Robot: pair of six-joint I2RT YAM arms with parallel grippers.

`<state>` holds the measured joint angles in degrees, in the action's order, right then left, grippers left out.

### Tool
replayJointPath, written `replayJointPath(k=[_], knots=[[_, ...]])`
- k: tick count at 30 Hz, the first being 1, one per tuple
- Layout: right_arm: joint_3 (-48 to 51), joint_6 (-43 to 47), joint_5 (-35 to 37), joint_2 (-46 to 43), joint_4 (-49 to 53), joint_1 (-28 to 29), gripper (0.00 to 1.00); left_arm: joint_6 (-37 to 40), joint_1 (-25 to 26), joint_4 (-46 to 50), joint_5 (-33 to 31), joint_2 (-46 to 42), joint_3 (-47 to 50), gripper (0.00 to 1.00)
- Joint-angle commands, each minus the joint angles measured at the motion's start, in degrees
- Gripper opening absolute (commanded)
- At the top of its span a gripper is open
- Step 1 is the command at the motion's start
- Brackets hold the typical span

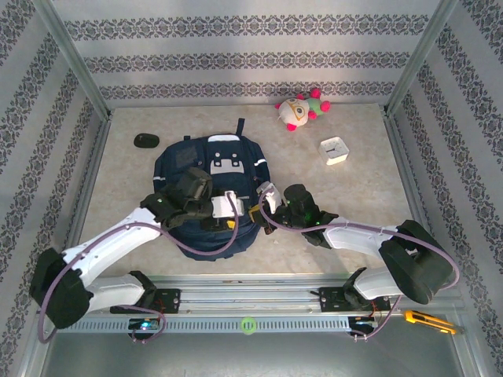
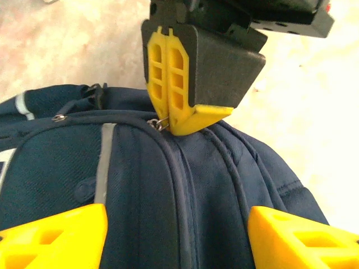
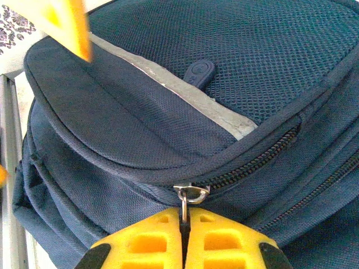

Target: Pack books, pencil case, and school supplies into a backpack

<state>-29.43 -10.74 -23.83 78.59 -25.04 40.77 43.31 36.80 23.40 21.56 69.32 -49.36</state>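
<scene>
Right now, pinching the zip pull [image 3: 189, 193] with the right gripper [image 3: 184, 238], jaws pressed fully together on the small metal ring at the bottom centre of the right wrist view. Hovering the left gripper [image 2: 176, 238] over the backpack [image 1: 206, 155] with jaws spread wide, gripping nothing, yellow fingertips sitting in the lower left and lower right corners of the left wrist view. Finding the backpack lying flat on the table [image 1: 361, 204] in the centre of the top view, and meeting over its lower half with both arms. Judging this as a zip step on one of the compartments. Seeing closed zip teeth running right of the pull, but not telling whether opening or closing. Not seeing inside the backpack, so packing progress is hard to call: either finishing up with contents already in, or just opening with all packing left. Skipping the plush toy [image 1: 299, 110] and white clock [image 1: 335, 149] at upper right, and the black oval thing [image 1: 146, 140] at upper left.
</scene>
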Motion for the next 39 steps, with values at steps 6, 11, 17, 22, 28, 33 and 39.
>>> replayJointPath(k=[6, 11, 17, 22, 28, 33, 39], knots=[[-1.6, 0.6, -0.9, -0.4, -1.7, 0.8, 0.00, -3.0, 1.0, -14.7, -8.4, 5.8, 1.7, 0.68], [-1.4, -0.3, -0.9, -0.9, -1.8, -0.1, 0.00, -2.1, 0.9, -13.9, -7.4, 6.8, 2.0, 0.28], [-0.7, -2.0, -0.8, -0.2, -2.4, -3.1, 0.00, 1.5, -0.8, -7.1, 0.8, 2.2, 4.3, 0.00], [-1.6, -6.3, 1.9, 2.9, -5.1, -7.4, 0.00, 6.1, -1.4, -3.4, 6.9, -3.8, 7.6, 0.00], [-5.7, -10.1, 6.8, 9.5, -10.8, -8.4, 0.00, 7.6, -1.6, -2.8, 9.3, -8.1, 10.1, 0.00], [-7.7, -10.6, 6.3, 11.8, -12.8, -8.1, 0.00, 7.0, -1.9, -3.5, 8.2, -8.2, 10.4, 0.00], [-4.5, -9.9, 5.2, 6.3, -9.7, -8.1, 0.12, -6.3, -2.3, -9.5, 2.6, -10.6, 10.5, 0.54]])
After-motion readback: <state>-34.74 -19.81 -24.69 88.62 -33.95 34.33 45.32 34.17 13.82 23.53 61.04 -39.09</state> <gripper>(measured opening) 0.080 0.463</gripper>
